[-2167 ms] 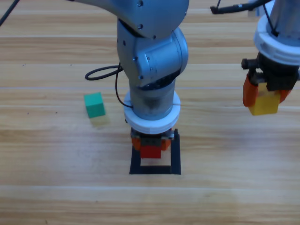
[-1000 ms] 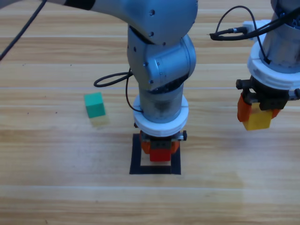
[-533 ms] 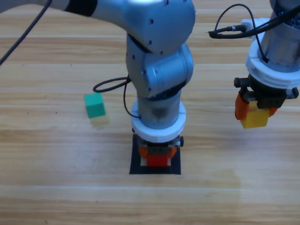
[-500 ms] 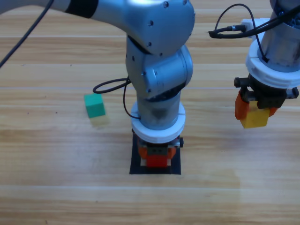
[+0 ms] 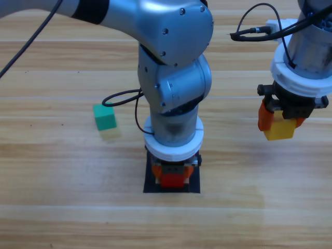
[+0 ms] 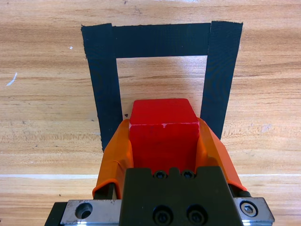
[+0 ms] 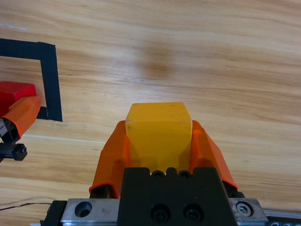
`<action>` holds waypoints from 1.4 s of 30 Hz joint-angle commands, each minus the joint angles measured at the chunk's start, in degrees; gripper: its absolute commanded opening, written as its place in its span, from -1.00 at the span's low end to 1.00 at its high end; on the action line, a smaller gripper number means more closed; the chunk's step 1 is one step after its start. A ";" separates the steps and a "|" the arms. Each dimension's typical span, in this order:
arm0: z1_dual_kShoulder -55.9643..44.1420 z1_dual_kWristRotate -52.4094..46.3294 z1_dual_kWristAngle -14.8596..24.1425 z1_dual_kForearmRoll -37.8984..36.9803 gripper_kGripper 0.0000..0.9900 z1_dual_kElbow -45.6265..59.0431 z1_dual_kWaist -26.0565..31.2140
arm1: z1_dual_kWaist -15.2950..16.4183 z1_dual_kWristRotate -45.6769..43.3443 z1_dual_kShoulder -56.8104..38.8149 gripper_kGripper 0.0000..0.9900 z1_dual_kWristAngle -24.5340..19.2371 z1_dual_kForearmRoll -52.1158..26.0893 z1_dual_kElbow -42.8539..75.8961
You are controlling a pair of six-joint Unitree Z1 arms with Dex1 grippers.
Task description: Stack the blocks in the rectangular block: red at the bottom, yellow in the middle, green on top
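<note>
My left gripper is shut on the red cube, low over the black tape square. In the left wrist view the cube overlaps the square's near side, between its two side strips. At the right, my right gripper is shut on the yellow cube, held above the bare table. In the right wrist view the left gripper with the red cube shows at the far left, by a corner of the tape. The green cube lies on the table left of the square.
The left arm's big grey body stands over the square and hides its far side from above. A black cable loops beside that arm, near the green cube. Bare wooden table lies in front of and around the square.
The left gripper has carried the red cube forward and lower into the tape square. The right gripper with the yellow cube has drifted slightly left. The green cube has stayed put.
</note>
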 commanded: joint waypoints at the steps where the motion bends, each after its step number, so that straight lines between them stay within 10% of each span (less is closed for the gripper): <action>1: 1.40 0.47 -0.38 -1.84 -0.83 1.51 0.25 | -1.10 -0.03 -2.62 -0.87 0.11 -1.15 1.39; 31: -0.54 0.82 0.06 -6.59 -0.77 7.31 1.48 | -1.10 -0.21 -3.06 -0.87 0.11 -2.02 2.36; 42: 0.43 0.82 0.06 -7.73 -0.29 6.87 1.48 | -1.10 -0.30 -3.15 -0.87 0.11 -2.46 2.62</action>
